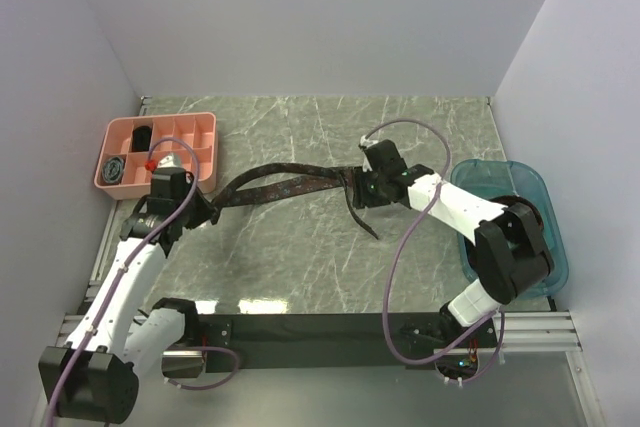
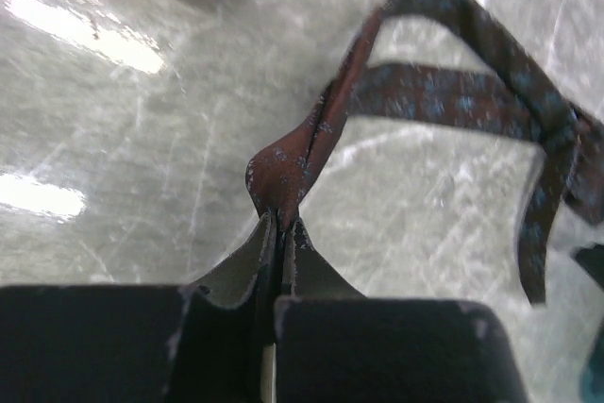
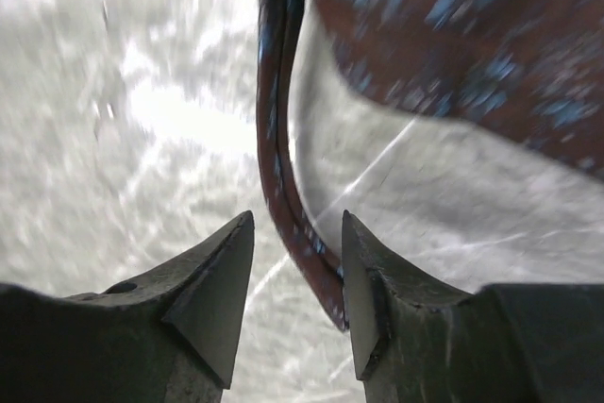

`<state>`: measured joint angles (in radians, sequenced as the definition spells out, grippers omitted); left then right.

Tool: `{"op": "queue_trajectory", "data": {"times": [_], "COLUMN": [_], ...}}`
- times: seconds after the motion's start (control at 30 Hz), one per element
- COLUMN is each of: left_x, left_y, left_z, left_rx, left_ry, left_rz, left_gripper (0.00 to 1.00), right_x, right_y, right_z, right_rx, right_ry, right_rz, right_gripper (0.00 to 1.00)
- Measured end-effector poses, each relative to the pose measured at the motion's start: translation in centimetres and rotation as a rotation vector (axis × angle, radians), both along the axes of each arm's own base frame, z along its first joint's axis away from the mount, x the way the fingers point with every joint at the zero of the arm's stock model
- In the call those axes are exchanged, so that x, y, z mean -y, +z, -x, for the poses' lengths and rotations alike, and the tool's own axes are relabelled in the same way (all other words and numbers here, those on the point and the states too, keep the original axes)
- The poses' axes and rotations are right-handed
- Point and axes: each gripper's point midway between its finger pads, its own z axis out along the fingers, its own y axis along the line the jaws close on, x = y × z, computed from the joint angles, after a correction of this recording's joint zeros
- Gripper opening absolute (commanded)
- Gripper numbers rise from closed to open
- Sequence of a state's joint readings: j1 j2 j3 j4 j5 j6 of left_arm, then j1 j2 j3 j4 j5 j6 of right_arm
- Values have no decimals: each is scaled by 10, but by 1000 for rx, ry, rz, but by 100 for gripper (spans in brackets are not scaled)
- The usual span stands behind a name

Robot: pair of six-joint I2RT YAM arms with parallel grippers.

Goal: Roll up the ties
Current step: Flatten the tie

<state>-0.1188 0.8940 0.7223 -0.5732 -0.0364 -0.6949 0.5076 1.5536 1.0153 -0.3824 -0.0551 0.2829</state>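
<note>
Item: one tie, dark brown-maroon with a small blue pattern, unrolled. Location: slung low across the middle of the bench between the two arms, doubled along part of its length, with a narrow tail trailing onto the bench just below the right gripper. Handling, as judged: light, limp woven fabric with no stiffness of its own; it sags, twists and folds wherever unsupported, and the weave looks smooth enough to slide through a loose pinch. It is not fragile. Best hold, as judged: flat across the width near one end, so that the roll starts square and the free length can be laid straight. Left gripper: clenched on a bunched fold of the tie, the fabric fanning out just past the tips. Right gripper: released, jaws apart, with an edge-on strip of the tie running between them, close to one finger and not pinched. Containers: a pink compartment tray at the far left holds a black roll in one far cell and a grey-blue roll in a larger near cell; the other cells look vacant. A blue translucent bin stands at the right, largely hidden by the right arm; its contents cannot be told.
</note>
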Motion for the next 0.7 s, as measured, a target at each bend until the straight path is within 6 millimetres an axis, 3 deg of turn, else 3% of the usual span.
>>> {"op": "queue_trajectory", "data": {"times": [0.43, 0.53, 0.57, 0.67, 0.7], "left_x": [-7, -7, -7, -12, -15], "left_y": [3, 3, 3, 3, 3], "left_z": [2, 1, 1, 1, 0], "left_rx": [-28, -27, -27, -26, -24], "left_ry": [-32, -31, -31, -20, -12], "left_rz": [45, 48, 48, 44, 40], "left_gripper": [1, 1, 1, 1, 1], "right_x": [-4, -1, 0, 9, 12], "right_y": [-32, -41, -42, -44, -44], "right_z": [25, 30, 31, 33, 33], "right_rx": [-125, -155, -162, -178, -185], "right_ry": [109, 114, 114, 101, 99], "right_rz": [41, 60, 67, 98, 108], "right_gripper": [54, 40, 23, 0, 0]}}
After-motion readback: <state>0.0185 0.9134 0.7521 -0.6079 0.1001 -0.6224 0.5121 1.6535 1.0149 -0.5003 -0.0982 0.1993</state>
